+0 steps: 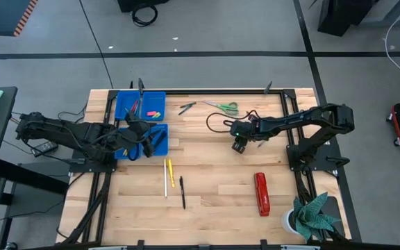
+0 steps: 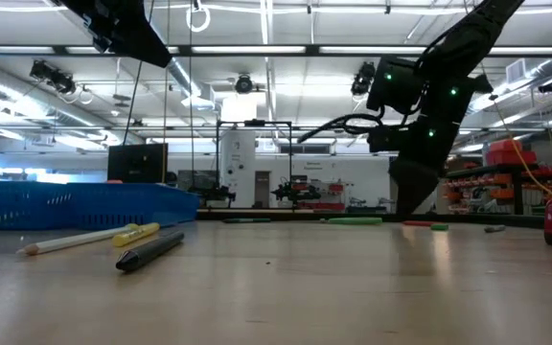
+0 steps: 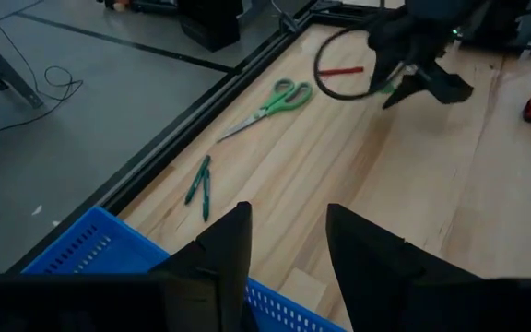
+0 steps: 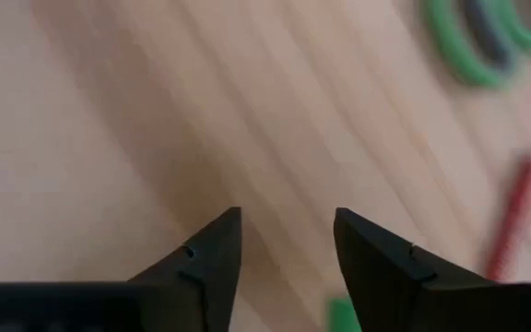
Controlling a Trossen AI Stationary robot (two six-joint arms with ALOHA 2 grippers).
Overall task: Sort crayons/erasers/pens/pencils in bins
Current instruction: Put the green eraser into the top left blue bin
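Note:
Blue bins (image 1: 156, 101) sit at the table's far left; one holds small pink and yellow pieces (image 1: 153, 111). My left gripper (image 1: 142, 137) hovers open over the nearer bins (image 3: 79, 251). My right gripper (image 1: 239, 145) hangs open just above the wood at centre right, touching nothing. A green crayon (image 4: 343, 315) lies right by its fingers, a red crayon (image 4: 514, 214) a little farther off. A white pencil (image 1: 165, 178), a yellow pencil (image 1: 171, 171) and a dark pen (image 1: 182, 192) lie flat near the table's middle front. Two dark green sticks (image 3: 199, 179) lie near the far edge.
Green-handled scissors (image 1: 222, 106) lie near the far edge, between the sticks and the right arm. A red stapler (image 1: 261, 193) lies front right, and a potted plant (image 1: 315, 215) stands at the front right corner. A black cable loop (image 3: 341, 65) hangs by the right gripper.

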